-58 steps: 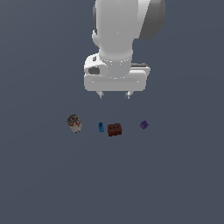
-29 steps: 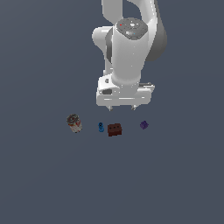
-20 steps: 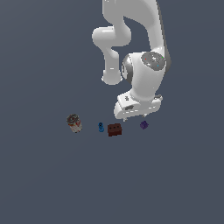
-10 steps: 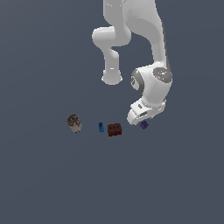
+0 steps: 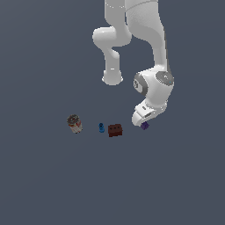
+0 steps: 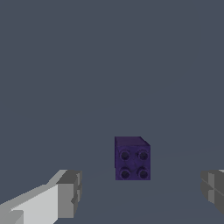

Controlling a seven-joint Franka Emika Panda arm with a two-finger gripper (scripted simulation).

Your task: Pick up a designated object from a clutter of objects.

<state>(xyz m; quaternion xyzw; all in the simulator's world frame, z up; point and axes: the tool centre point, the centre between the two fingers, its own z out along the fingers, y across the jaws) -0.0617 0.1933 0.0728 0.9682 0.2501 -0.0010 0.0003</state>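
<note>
Gripper (image 6: 139, 192) low over the purple block (image 6: 132, 158)!
Jaws spread wide, gripping nothing; dark red brick (image 5: 115, 130) sits at the block's nine o'clock.

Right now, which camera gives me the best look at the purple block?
The wrist view: the purple block sits unobstructed between the open gripper fingers, showing four round holes on its facing side. In the exterior view the purple block is small, its upper-left edge hidden behind the gripper.

Counted on the surface: one labelled can (image 5: 74, 124), one blue peg (image 5: 101, 128), one dark red brick (image 5: 115, 130), one purple block (image 6: 132, 159).
</note>
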